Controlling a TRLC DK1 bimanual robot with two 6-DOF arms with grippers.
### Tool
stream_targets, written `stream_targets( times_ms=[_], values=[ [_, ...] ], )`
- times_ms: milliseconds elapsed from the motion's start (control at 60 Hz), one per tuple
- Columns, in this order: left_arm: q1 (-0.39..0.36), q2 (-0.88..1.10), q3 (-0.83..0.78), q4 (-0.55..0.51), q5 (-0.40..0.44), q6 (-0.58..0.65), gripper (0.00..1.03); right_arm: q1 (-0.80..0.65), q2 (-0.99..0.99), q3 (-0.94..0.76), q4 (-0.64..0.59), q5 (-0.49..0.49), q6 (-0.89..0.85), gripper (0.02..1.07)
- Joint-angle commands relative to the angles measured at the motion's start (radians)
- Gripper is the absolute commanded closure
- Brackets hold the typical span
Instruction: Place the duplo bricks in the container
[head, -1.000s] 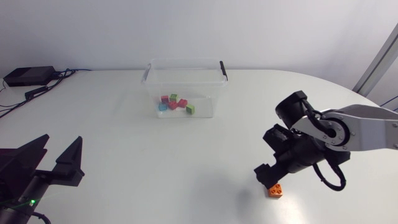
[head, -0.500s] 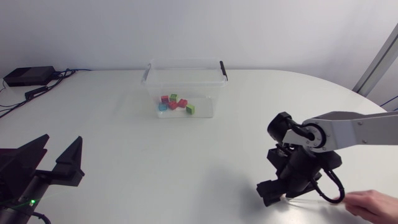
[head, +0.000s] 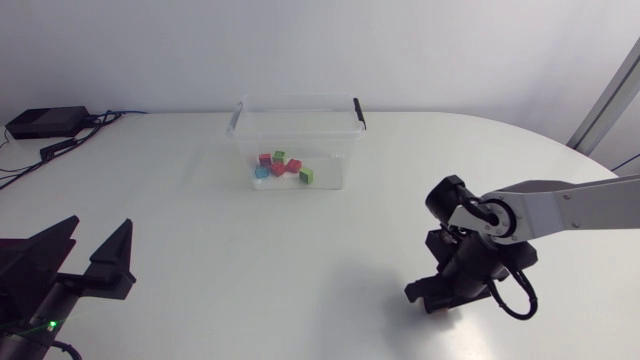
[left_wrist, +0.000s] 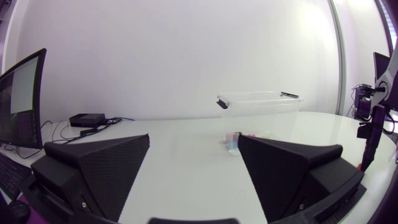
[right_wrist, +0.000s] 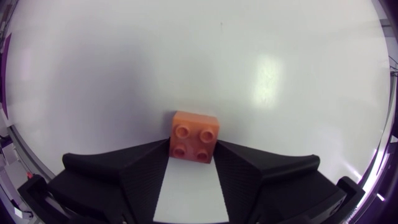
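An orange duplo brick (right_wrist: 194, 135) lies on the white table, studs up, between the fingers of my right gripper (right_wrist: 193, 149); both fingers press its sides, so the gripper is shut on it. From above, my right gripper (head: 440, 298) is down at the table's front right and covers the brick. The clear plastic container (head: 298, 104) stands at the back middle with several coloured bricks (head: 283, 166) inside. Far to its front left, my left gripper (head: 98, 236) rests open and empty. The left wrist view looks between its open fingers (left_wrist: 194, 140) toward the container (left_wrist: 258, 99).
A black box with cables (head: 45, 122) lies at the table's back left corner. The table's edge curves away at the far right. My right arm (left_wrist: 373, 124) appears at the far side of the left wrist view.
My right gripper came down over the orange brick and closed its fingers on it. A hand that showed at the front right half a second ago is gone. The left arm stayed still.
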Motion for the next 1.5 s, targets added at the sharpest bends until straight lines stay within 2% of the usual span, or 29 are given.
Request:
stream_targets(
  times_ms=[0, 67, 100, 283, 433, 600, 983, 1267, 1483],
  values=[
    [0.001, -0.010, -0.018, 0.004, 0.005, 0.006, 0.04, 0.008, 0.033, -0.021, 0.053, 0.000, 0.029, 0.82],
    [0.001, -0.010, -0.018, 0.004, 0.006, 0.006, 0.04, 0.008, 0.040, -0.020, 0.064, 0.000, 0.024, 0.90],
    [0.001, -0.010, -0.018, 0.004, 0.006, 0.006, 0.04, 0.005, 0.037, -0.020, 0.064, 0.001, 0.021, 0.90],
    [0.001, -0.010, -0.018, 0.004, 0.006, 0.006, 0.04, -0.007, -0.063, -0.015, 0.035, 0.007, -0.006, 0.90],
    [0.001, -0.010, -0.018, 0.004, 0.005, 0.006, 0.04, -0.027, -0.215, 0.100, -0.070, 0.007, -0.017, 0.90],
    [0.001, -0.010, -0.018, 0.004, 0.006, 0.006, 0.04, -0.028, -0.303, 0.249, -0.087, 0.007, -0.009, 0.87],
    [0.001, -0.010, -0.018, 0.004, 0.006, 0.006, 0.04, 0.008, -0.224, 0.473, 0.105, 0.006, 0.043, 0.86],
    [0.003, -0.010, -0.018, 0.004, 0.005, 0.006, 0.04, 0.067, -0.177, 0.514, 0.265, 0.030, 0.003, 0.85],
    [0.003, -0.010, -0.018, 0.004, 0.005, 0.006, 0.04, 0.070, -0.135, 0.548, 0.289, 0.023, -0.009, 0.85]
  ],
)
